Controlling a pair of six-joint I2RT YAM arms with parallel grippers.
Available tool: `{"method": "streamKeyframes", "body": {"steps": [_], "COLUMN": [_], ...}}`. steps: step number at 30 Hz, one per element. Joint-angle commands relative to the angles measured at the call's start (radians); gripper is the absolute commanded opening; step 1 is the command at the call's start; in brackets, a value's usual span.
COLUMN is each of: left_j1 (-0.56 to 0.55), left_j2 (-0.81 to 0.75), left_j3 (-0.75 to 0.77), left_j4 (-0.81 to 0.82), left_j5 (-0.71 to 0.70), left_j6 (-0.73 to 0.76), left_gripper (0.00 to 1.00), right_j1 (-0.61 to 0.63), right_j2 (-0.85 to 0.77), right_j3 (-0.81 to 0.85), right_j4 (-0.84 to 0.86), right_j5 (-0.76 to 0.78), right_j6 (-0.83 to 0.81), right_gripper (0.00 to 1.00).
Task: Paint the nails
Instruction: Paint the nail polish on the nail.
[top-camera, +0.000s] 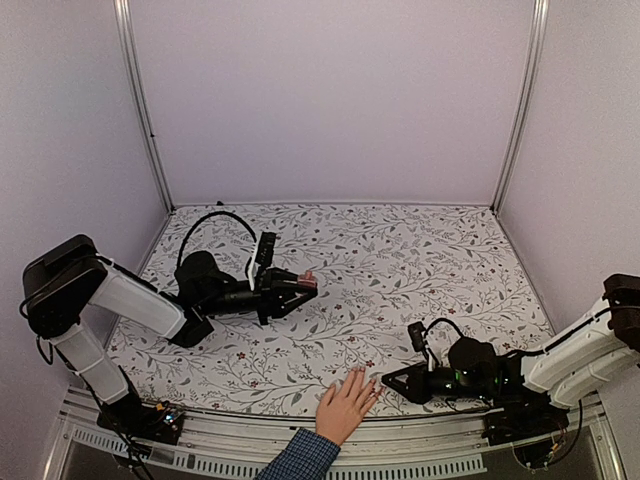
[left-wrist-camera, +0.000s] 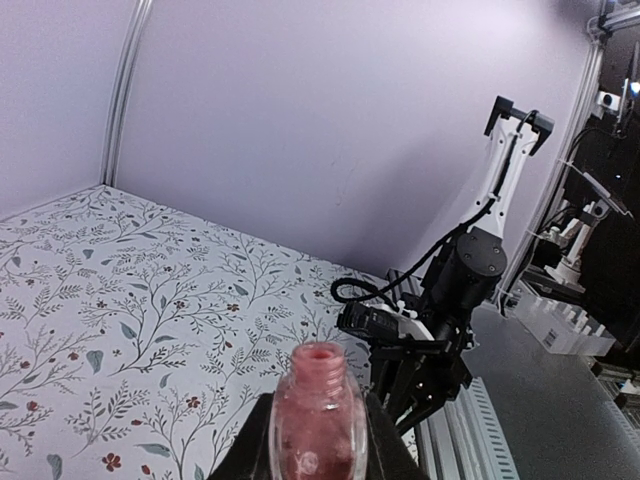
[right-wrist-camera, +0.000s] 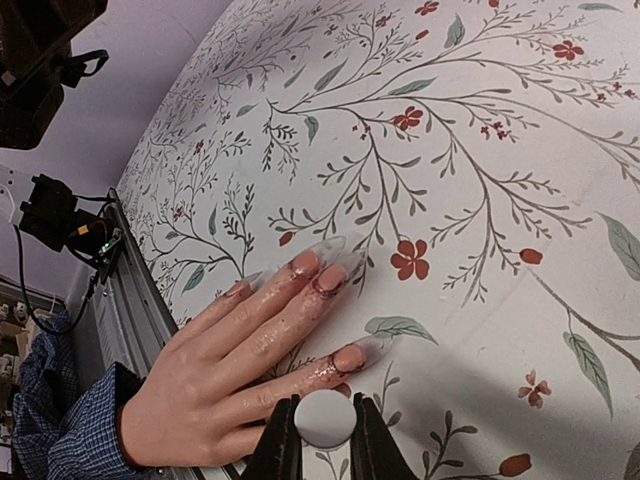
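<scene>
A light-skinned hand (top-camera: 345, 407) in a blue checked cuff (top-camera: 300, 456) lies flat at the table's near edge. In the right wrist view its nails (right-wrist-camera: 331, 277) look glossy pink, with polish smeared on the skin around them. My right gripper (right-wrist-camera: 325, 432) is shut on a round white cap (right-wrist-camera: 325, 417), just beside the nearest fingertip (right-wrist-camera: 349, 357); whatever hangs under the cap is hidden. My left gripper (top-camera: 298, 284) hovers over mid-table, left of the hand. It is shut on an uncapped pink polish bottle (left-wrist-camera: 315, 410), held upright with its neck open.
The floral tablecloth (top-camera: 400, 260) covers the table, with lilac walls on three sides. A metal rail (top-camera: 420, 465) runs along the near edge under the wrist. The right arm (left-wrist-camera: 455, 290) and its black cable (left-wrist-camera: 350, 290) lie low beside the hand.
</scene>
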Motion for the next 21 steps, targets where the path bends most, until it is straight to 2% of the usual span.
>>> {"method": "streamKeyframes", "body": {"steps": [1, 21], "left_j1": [0.017, 0.018], "left_j2": [0.003, -0.001], "left_j3": [-0.012, -0.017], "left_j4": [0.040, 0.041], "left_j5": [0.011, 0.011], "left_j6": [-0.001, 0.000], "left_gripper": [0.00, 0.00], "right_j1": [0.009, 0.009], "right_j2": [0.022, 0.048], "right_j3": [0.033, 0.057], "right_j4": [0.019, -0.031], "right_j5": [-0.016, 0.005], "right_j6": [-0.016, 0.002], "right_gripper": [0.00, 0.00]}}
